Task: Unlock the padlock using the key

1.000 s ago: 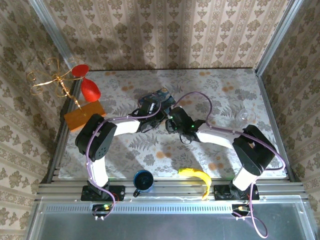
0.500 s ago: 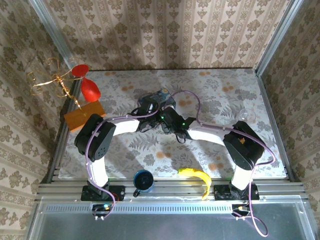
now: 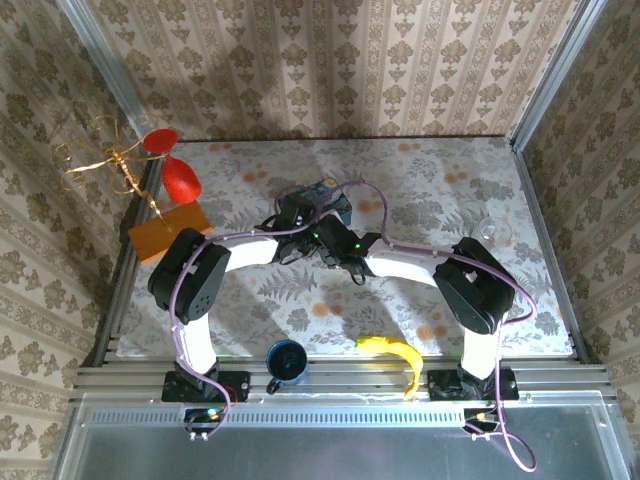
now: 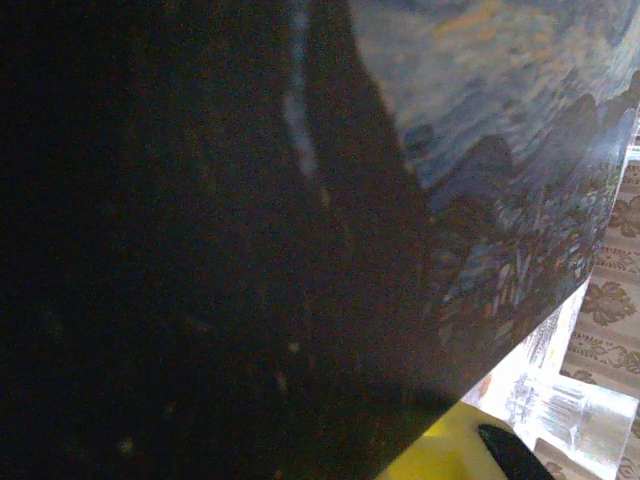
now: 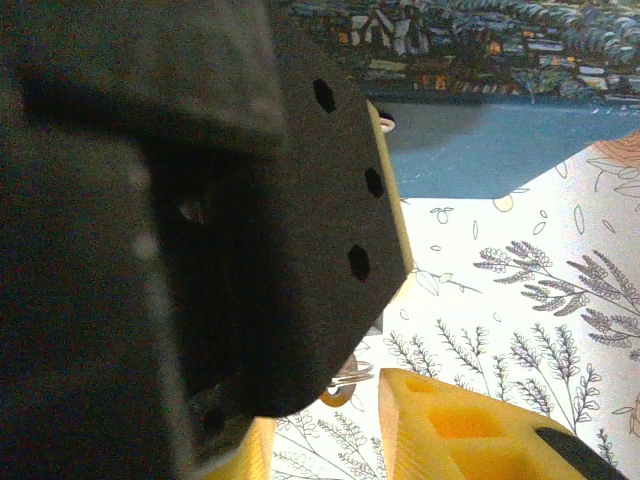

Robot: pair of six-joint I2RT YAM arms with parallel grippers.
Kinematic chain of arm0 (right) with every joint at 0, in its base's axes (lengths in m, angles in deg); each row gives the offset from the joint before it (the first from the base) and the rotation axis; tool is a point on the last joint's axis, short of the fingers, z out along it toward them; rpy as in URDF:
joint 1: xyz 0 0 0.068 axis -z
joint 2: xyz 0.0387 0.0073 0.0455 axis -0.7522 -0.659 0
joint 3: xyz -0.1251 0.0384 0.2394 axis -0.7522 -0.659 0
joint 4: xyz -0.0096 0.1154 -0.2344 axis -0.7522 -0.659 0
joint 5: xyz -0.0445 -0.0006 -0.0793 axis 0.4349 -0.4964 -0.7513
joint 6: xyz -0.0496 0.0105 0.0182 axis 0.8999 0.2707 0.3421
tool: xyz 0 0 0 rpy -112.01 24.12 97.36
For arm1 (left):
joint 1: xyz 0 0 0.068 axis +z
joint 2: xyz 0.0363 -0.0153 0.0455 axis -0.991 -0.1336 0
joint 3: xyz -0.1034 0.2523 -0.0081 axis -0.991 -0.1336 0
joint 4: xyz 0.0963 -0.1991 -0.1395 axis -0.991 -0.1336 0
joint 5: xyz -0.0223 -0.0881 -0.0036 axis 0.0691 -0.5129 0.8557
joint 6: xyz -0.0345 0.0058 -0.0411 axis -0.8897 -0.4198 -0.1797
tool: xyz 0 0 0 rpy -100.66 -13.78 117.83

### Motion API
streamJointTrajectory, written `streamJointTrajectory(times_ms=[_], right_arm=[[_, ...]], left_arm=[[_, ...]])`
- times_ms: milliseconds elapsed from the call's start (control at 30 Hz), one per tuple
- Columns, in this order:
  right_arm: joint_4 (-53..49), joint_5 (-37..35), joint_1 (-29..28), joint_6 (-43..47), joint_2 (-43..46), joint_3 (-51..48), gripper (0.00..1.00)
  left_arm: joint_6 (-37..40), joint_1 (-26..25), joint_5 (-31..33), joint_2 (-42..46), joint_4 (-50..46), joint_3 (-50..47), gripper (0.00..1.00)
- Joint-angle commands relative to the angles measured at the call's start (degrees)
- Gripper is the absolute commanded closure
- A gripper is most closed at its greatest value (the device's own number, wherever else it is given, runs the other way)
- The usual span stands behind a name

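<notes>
The blue painted tin [image 3: 326, 190] sits mid-table, and my left gripper [image 3: 298, 216] is pressed against its near side. Up close, the left wrist view has the tin's starry painting [image 4: 500, 130], a dark shadowed surface and one yellow finger [image 4: 455, 450]. My right gripper [image 3: 329, 241] has closed in beside the left one and stands open. Between its yellow fingers [image 5: 470, 430] hangs a brass key [image 5: 346, 386] on a wire ring, just under the left gripper's black body [image 5: 250, 220]. A small grey edge [image 5: 376, 326] peeks out there. The padlock is hidden.
At the left edge are a red funnel-shaped object [image 3: 181, 179], an orange block [image 3: 168, 229] and a gold wire ornament [image 3: 105, 160]. A blue mug [image 3: 287, 362] and a banana [image 3: 396, 353] lie near the front rail. A clear glass [image 3: 492, 232] stands right.
My right gripper has slid leftward across the table, ending right next to the left gripper and the tin. The left arm has barely moved.
</notes>
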Motion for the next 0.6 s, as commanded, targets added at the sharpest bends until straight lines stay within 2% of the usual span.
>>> streamJointTrajectory(times_ms=[0,333,567], right_arm=[[-1.3,-2.8,-0.5,1.8,-1.7,1.3,0.70],[2.0,-5.8,-0.6,3.0,-3.6,0.8,0.75],[10.3,-7.8,-0.5,4.0,-3.4,-4.6,0.79]], left_arm=[[0.1,0.0,-1.2,1.6,-2.1,1.7,0.96],[-0.5,-0.1,-3.0,1.5,-2.1,2.1,0.99],[-1.9,0.3,-6.7,1.6,-1.1,1.9,1.00]])
